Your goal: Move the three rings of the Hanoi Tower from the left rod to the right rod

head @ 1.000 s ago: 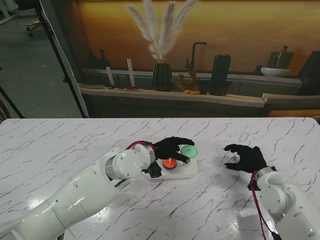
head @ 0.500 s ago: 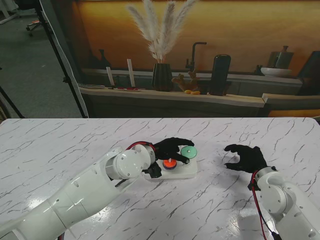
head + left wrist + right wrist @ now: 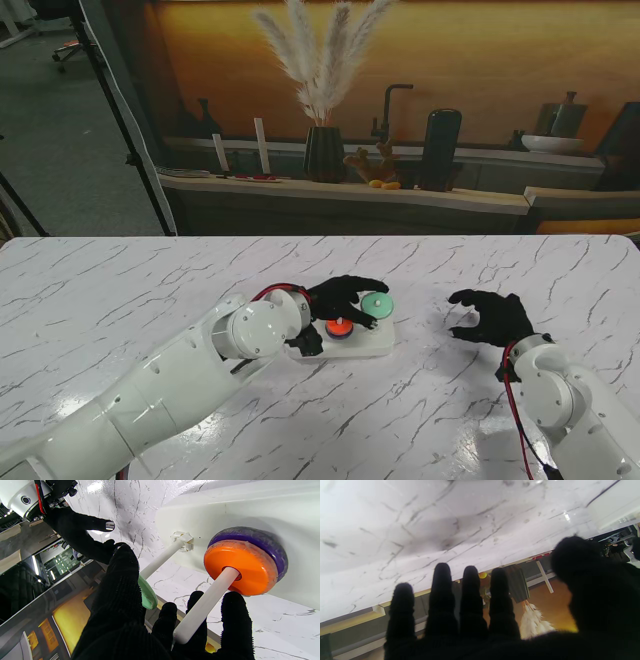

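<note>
the black-gloved left hand hides the white tower base's left rod, fingers clamped on the flat mint-green plastic ring; the black-gloved right hand hovers, fingers apart.

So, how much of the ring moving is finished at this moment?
Only part looks finished. The left hand holds the green ring near the top of a rod, not yet down at the base. The orange ring and purple ring wait stacked on another rod. The right hand is open, apart.
</note>
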Controlling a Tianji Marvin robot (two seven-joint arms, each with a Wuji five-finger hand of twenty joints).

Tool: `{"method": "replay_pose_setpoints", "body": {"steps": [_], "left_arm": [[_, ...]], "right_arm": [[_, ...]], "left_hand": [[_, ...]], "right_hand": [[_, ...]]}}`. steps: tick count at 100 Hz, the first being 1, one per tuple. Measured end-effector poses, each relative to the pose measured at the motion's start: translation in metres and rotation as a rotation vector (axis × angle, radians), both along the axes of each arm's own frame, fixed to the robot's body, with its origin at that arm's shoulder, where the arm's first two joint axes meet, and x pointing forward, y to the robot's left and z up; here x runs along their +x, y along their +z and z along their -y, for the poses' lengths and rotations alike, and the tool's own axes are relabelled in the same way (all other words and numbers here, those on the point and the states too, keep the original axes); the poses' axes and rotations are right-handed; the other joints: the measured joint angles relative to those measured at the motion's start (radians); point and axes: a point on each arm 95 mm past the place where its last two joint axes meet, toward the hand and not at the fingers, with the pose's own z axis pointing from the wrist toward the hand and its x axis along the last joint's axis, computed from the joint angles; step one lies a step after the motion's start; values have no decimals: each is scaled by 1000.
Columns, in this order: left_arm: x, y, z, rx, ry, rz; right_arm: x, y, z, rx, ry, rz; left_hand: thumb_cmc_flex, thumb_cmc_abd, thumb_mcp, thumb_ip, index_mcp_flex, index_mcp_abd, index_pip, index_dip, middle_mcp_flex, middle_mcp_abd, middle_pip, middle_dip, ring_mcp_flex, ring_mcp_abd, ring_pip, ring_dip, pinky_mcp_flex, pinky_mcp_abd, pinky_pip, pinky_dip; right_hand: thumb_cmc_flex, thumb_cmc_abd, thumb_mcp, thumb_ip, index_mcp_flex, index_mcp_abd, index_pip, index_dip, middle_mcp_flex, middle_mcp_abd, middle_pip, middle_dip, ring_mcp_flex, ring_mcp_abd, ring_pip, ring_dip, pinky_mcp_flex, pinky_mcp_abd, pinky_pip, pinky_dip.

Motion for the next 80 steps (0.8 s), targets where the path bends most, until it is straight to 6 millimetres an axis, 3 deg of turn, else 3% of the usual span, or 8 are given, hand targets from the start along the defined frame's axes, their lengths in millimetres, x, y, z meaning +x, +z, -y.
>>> {"method": "replay_pose_setpoints", "body": {"steps": [15,28,38,80], "left_arm": [[0,0,0,0,-3,11],[0,-1,0,-4,-15,24],[0,-2,0,4,-26,41],[0,-2,-2,30,-61,23]], "right_arm": [[0,0,0,0,0,-1],[0,0,0,0,-1,-2],[0,-1,0,0,-1,-2],[-1,-1,-1,-1,0,-5]], "left_hand": [[-1,-25,30,0,-2,0,0,-11,-29,0,-14,-10,-29,-7,-60,-34,-39,-2,-99,-44],[-18,-50,98,0,-23,0,-12,-26,-89,-1,-50,-25,-110,-21,-169,-116,-111,-37,-345,-147],[-19,-52,118,0,-33,0,-19,-35,-119,-2,-67,-36,-147,-23,-212,-147,-132,-59,-491,-184],[-29,-60,147,1,-80,0,-44,-53,-195,-2,-90,-64,-270,-46,-309,-236,-151,-87,-822,-211]], "right_hand": [[0,0,0,0,0,0,0,0,0,0,0,0,0,0,0,0,0,0,0,0],[0,0,0,0,0,0,0,0,0,0,0,0,0,0,0,0,0,0,0,0],[0,0,0,0,0,0,0,0,0,0,0,0,0,0,0,0,0,0,0,0],[0,0,9,0,0,0,0,0,0,0,0,0,0,0,0,0,0,0,0,0]]}}
